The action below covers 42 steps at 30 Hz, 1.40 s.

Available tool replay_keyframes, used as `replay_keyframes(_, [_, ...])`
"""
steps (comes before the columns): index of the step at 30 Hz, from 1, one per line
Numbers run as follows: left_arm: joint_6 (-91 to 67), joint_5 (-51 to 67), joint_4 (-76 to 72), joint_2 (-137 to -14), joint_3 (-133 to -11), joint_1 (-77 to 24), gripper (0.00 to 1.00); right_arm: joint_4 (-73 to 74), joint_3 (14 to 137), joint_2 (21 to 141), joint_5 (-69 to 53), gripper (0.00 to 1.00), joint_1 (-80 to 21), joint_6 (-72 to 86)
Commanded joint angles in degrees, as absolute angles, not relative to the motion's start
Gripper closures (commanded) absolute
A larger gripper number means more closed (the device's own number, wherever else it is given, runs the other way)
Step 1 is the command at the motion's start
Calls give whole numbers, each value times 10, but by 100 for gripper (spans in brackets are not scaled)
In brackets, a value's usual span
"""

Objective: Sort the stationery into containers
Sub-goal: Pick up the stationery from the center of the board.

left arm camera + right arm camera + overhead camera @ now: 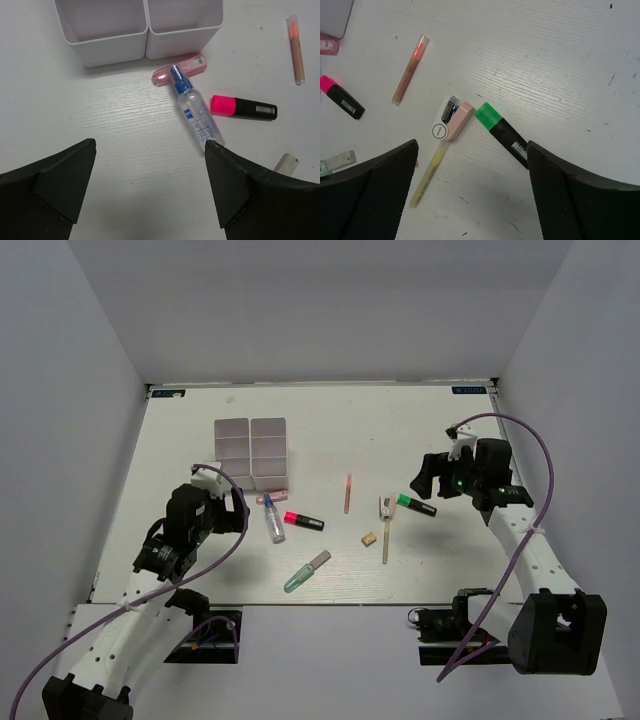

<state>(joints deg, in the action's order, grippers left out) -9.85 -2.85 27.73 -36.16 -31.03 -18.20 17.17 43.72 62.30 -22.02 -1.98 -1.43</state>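
Black and spread wide, the left gripper hangs empty over the white surface, its jaws far enough apart to straddle a marker crosswise. Just ahead and to its right lies the blue marker, slanting away, its blue end touching the pink tube. Because of that contact, the clear barrel nearer the gripper looks like the safer place to grip it. Right of it, and apart from it, is the red-black marker. Beyond the tube stand the two white trays side by side. The carry from here looks short, which is probably why this arm faces this cluster. Nothing shows inside the compartments in view.

The right gripper is just as wide and holds nothing. The green-black marker lies just ahead, angled toward its right finger, and seems to be the target. Left of that, a small pink piece, too unclear to name, sits at the end of the wooden pencil. Farther ahead and left is the orange pencil. The tan eraser and the pale green marker lie between the two arms.
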Motion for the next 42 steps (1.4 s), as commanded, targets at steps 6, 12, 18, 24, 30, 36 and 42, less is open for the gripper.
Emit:
replay_keyframes(6, [-93, -4, 279, -366, -326, -183, 4, 189, 457, 608, -238, 10, -18, -51])
replay_keyframes(12, [-100, 36, 278, -388, -328, -183, 86, 294, 531, 647, -205, 10, -19, -143])
replay_keyframes(18, [-160, 64, 331, -468, -378, -219, 34, 316, 519, 641, -271, 99, -20, -195])
replay_keyframes(24, [-260, -99, 389, -547, -448, -316, 1, 317, 528, 654, -276, 9, -25, -156])
replay_keyframes(30, [-314, -144, 398, -642, -534, -335, 29, 285, 502, 637, -287, 100, -23, -142])
replay_keyframes(36, [-407, -191, 438, -730, -583, -337, 37, 289, 506, 648, -281, 76, -25, -138])
replay_keyframes(42, [-445, -230, 450, -796, -595, -367, 18, 295, 512, 650, -281, 74, -25, -139])
